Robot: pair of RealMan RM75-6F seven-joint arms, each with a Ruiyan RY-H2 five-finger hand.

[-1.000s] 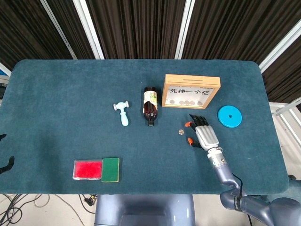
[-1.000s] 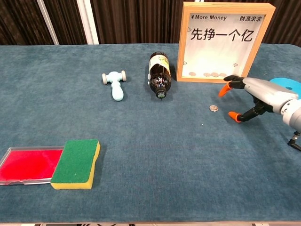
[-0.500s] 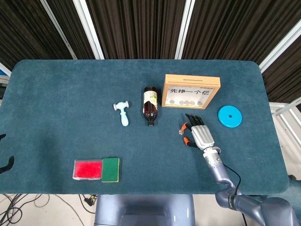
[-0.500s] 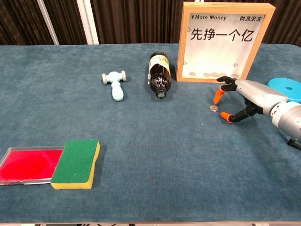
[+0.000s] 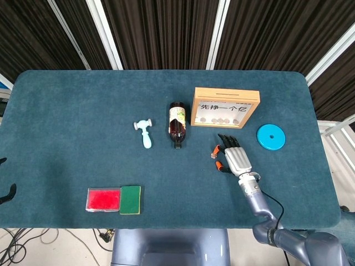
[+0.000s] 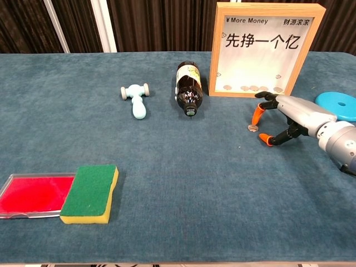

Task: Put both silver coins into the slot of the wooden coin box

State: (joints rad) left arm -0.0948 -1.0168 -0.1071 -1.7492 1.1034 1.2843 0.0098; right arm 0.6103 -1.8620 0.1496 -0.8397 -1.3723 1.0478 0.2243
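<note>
Coin (image 6: 252,128) thin, stiff, flat on cloth: hard to lift, so pinch rim. Right hand (image 6: 286,115) spread, straddling it, empty. Left hand unseen.

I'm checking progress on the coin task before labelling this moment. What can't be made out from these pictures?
- Coin: whether the right hand touches it; its fingers crowd it in both views.
- Second loose coin: none visible; too small, or hidden by the hand.
- Box slot: only a thin line in head view; unseen in chest view.
- Left hand: cut off at the head view's left edge; state unclear.
</note>
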